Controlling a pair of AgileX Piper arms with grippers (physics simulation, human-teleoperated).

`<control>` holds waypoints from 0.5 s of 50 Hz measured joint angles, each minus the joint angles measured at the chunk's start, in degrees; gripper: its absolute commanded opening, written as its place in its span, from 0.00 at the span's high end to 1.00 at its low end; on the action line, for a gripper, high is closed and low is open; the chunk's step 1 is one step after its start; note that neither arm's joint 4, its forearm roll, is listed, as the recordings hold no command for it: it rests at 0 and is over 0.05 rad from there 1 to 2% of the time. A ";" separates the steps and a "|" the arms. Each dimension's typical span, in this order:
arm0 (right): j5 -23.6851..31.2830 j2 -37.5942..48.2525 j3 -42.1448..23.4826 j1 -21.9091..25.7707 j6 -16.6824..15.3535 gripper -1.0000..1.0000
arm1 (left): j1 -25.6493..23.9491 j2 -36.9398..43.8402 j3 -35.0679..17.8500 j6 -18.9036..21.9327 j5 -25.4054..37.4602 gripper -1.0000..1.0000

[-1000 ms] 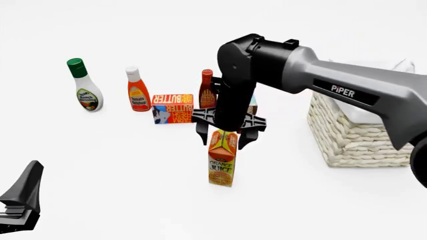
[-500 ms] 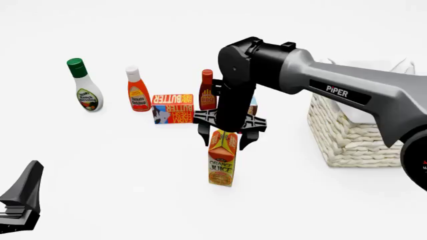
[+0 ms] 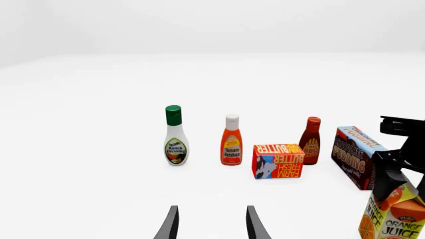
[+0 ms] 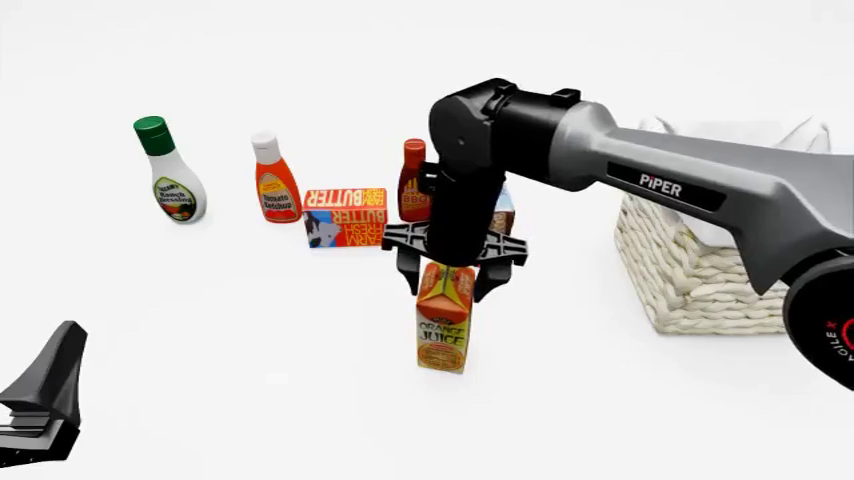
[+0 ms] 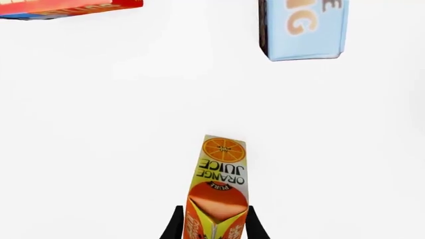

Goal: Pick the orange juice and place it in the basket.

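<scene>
At frame centre, the right gripper straddles the juice gable, not visibly clamped; the stiff, light, top-heavy carton suits a grip lower down. The left gripper stays parted, idle.

Right arm reaching in from the right side, grey forearm angled across the scene, black wrist bent straight down. Right gripper pointing vertically at the table, fingers set on either side of the orange juice carton's gabled top, close against it; firm contact not certain. Left gripper low at the near left corner, well apart from the right arm, fingers parted with a clear gap, holding nothing.
</scene>
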 measured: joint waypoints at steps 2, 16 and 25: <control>0.00 -0.01 0.00 0.04 0.05 1.00 | 0.00 0.00 0.00 0.00 0.00 0.00; 0.00 -1.17 -0.12 2.43 1.57 1.00 | 0.00 0.00 0.00 0.00 0.00 0.00; 0.00 -2.93 -0.82 4.38 2.48 1.00 | 0.00 0.00 0.00 0.00 0.00 0.00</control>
